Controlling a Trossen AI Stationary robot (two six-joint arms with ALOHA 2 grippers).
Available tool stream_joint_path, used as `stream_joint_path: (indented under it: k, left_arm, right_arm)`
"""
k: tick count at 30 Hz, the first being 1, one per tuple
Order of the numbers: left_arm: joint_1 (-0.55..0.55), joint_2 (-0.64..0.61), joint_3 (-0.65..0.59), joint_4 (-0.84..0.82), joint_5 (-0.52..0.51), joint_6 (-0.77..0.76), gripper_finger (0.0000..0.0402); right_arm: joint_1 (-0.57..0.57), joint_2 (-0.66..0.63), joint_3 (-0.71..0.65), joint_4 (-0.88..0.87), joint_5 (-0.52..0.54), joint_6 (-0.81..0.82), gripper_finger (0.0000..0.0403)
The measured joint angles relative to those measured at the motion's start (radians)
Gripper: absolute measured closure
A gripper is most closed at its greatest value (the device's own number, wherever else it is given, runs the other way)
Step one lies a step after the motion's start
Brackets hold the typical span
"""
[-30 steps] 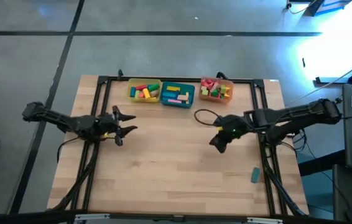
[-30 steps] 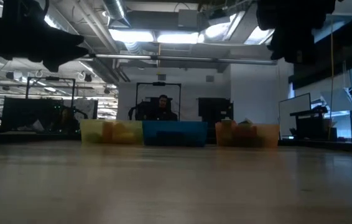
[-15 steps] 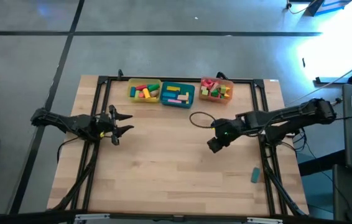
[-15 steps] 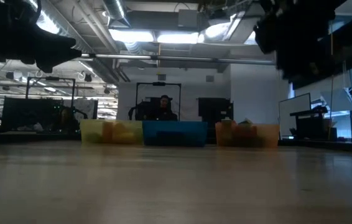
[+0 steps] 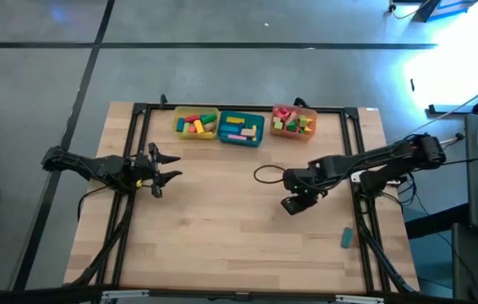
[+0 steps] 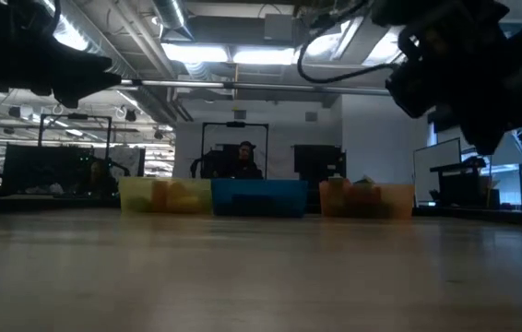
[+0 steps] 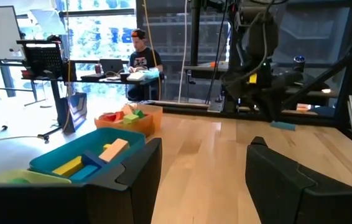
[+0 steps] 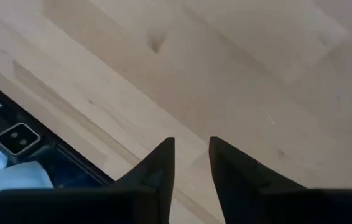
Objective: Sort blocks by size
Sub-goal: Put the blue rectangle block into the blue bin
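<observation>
**Block sorting: both grippers empty, one stray piece on the table's right.**
Left gripper point(image 5: 168, 169) hovers over the table's left, jaws spread, holding nothing. The blocks point(image 5: 197, 123) fill the yellow tray point(image 5: 177, 125), teal tray point(image 5: 240, 139) and orange tray point(image 5: 276, 128) at the far edge. Right gripper point(image 5: 290, 204) points down, jaws nearly together around nothing. To fetch the grey-green piece point(image 5: 347, 237), judged still unsorted, it should widen before descending squarely.

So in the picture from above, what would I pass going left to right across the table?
Left gripper, open → yellow tray → teal tray → orange tray, and below it the right gripper, nearly closed and empty → small grey-green block near the right edge.
</observation>
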Motion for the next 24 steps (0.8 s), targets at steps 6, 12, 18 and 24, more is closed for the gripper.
stream_joint_path:
  k: [6,12,18,24]
  left_arm:
    - [0.000,0.000,0.000,0.000,0.000,0.000,0.0204]
    - [0.000,0.000,0.000,0.000,0.000,0.000,0.0204]
    - [0.000,0.000,0.000,0.000,0.000,0.000,0.0204]
    - [0.000,0.000,0.000,0.000,0.000,0.000,0.0204]
  right_arm:
    - [0.000,0.025,0.000,-0.078,-0.058,0.010,0.0243]
    - [0.034,0.020,0.000,-0.165,-0.119,0.037,0.0194]
    - [0.211,0.019,0.000,-0.240,-0.124,0.201,0.0187]
    - [0.417,0.019,0.000,-0.273,-0.033,0.565,0.0187]
